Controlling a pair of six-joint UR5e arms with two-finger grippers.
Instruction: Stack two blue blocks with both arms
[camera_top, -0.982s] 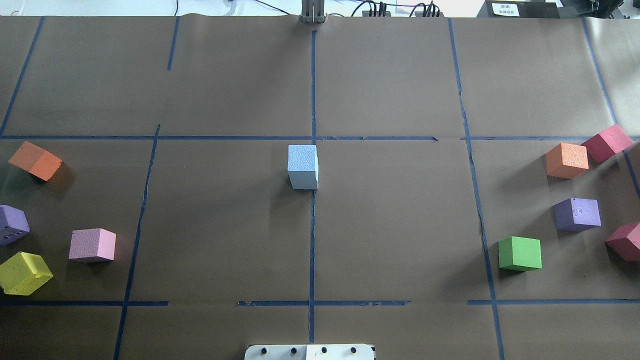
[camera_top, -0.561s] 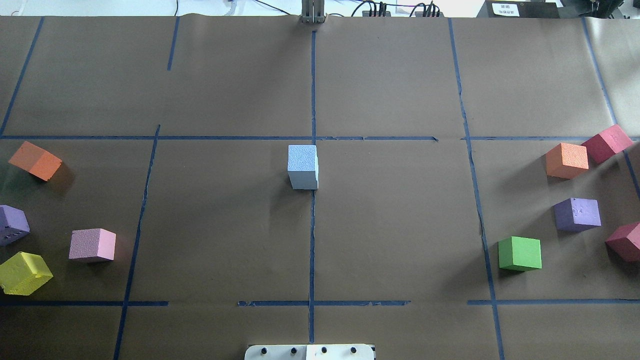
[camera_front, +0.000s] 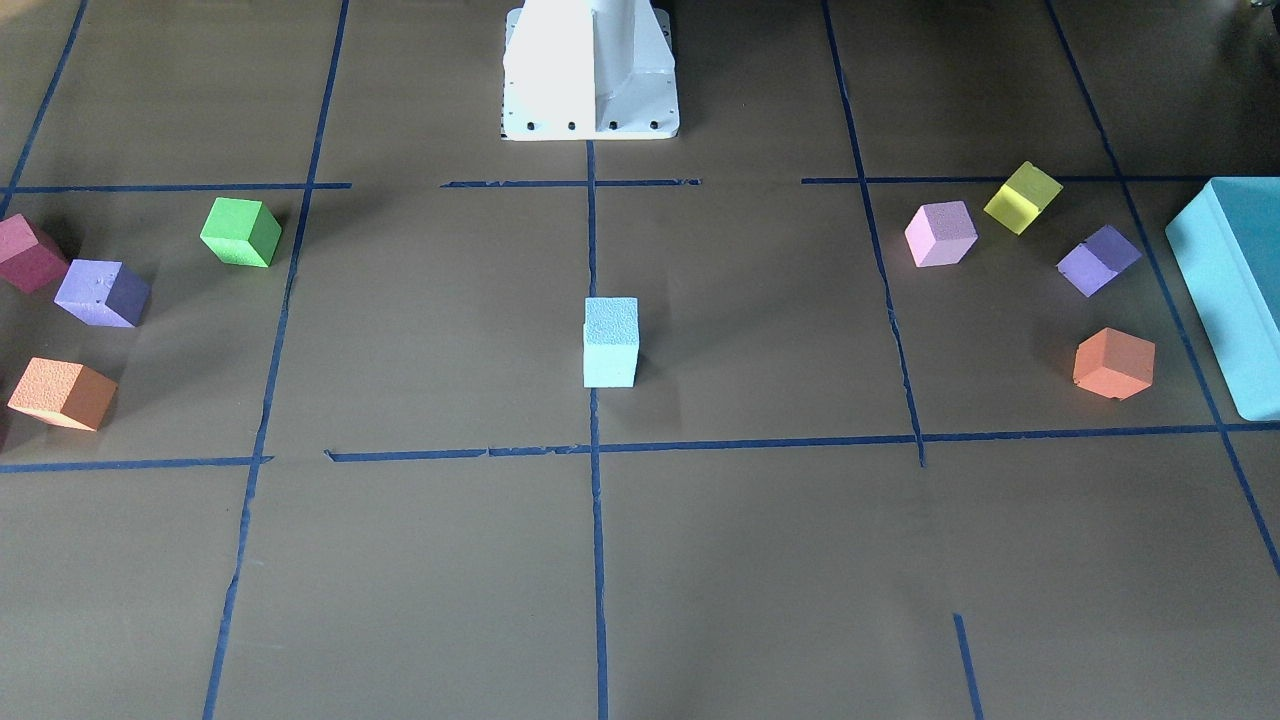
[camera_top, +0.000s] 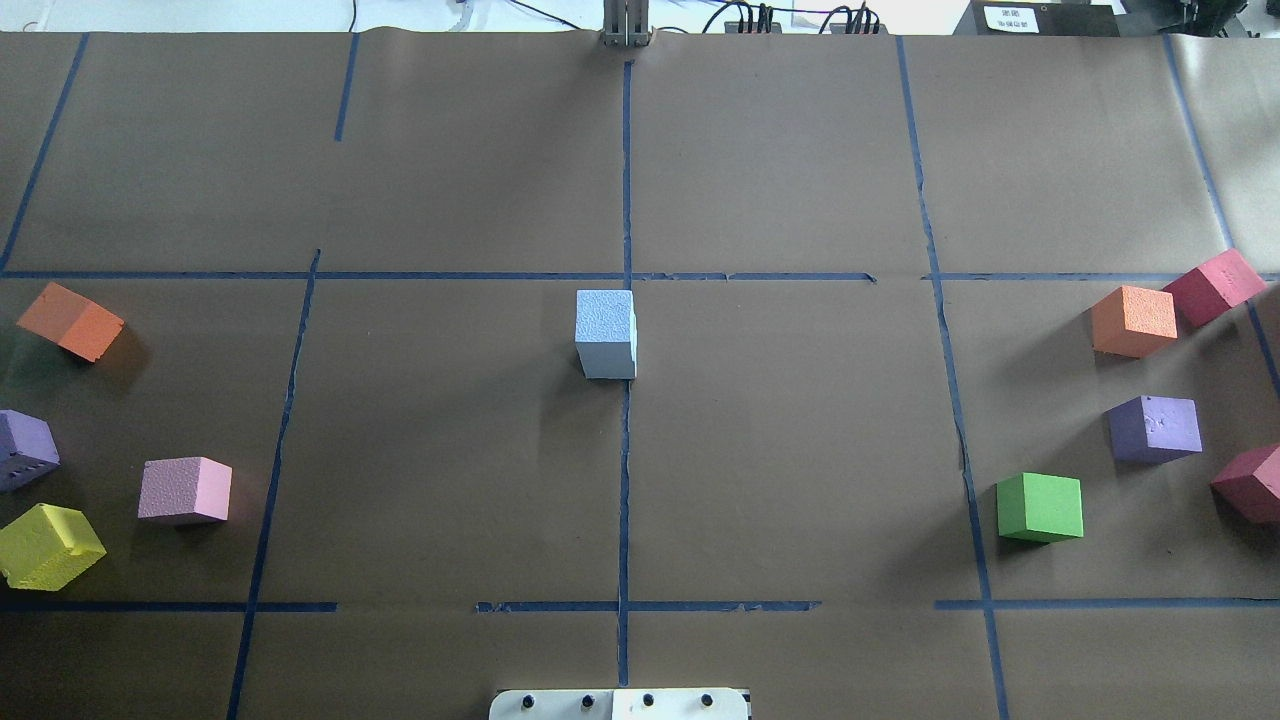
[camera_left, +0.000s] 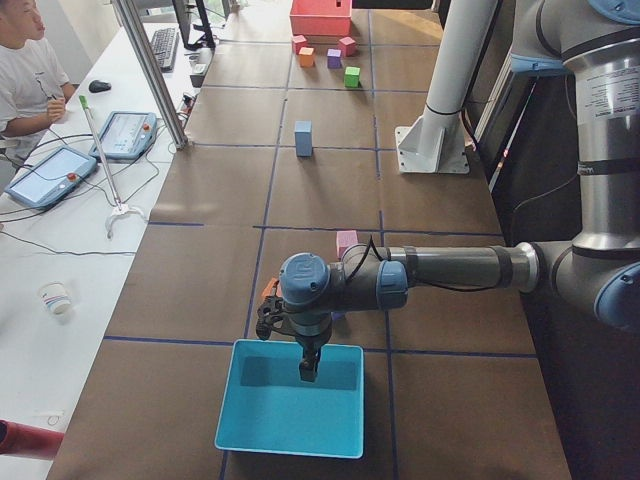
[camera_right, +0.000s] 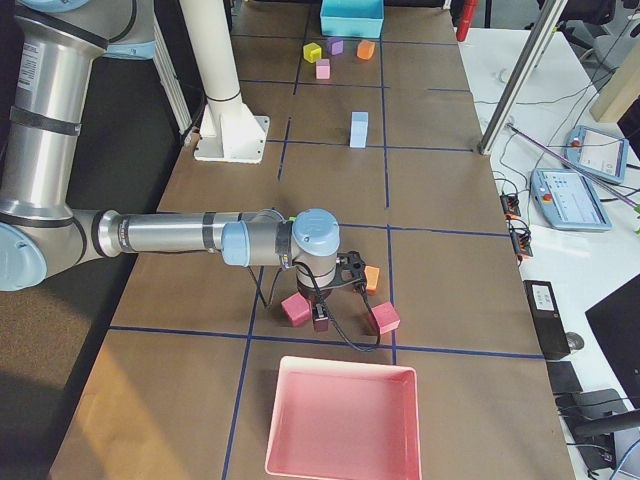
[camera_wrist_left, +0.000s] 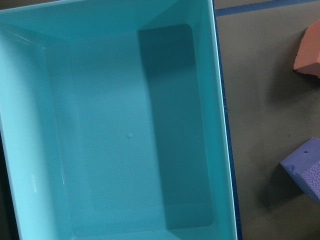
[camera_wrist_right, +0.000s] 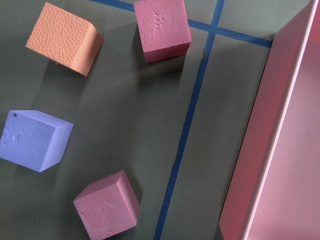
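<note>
The two blue blocks (camera_top: 606, 318) stand on the table's centre line as one column, two cubes high in the side views (camera_left: 303, 138) (camera_right: 358, 130) and in the front view (camera_front: 611, 340). No gripper is near them. My left gripper (camera_left: 308, 373) hangs over the large teal box (camera_left: 290, 435), which fills the left wrist view (camera_wrist_left: 125, 135). My right gripper (camera_right: 320, 322) hangs among cubes beside the pink tray (camera_right: 340, 430). Neither shows in the overhead or wrist views, so I cannot tell whether they are open or shut.
On my left lie an orange cube (camera_top: 70, 320), a purple cube (camera_top: 25, 450), a pink cube (camera_top: 185, 490) and a yellow cube (camera_top: 48, 545). On my right lie orange (camera_top: 1133, 320), crimson (camera_top: 1213, 285), purple (camera_top: 1155, 428) and green (camera_top: 1040, 507) cubes. The white pedestal (camera_front: 590, 70) stands at the near edge.
</note>
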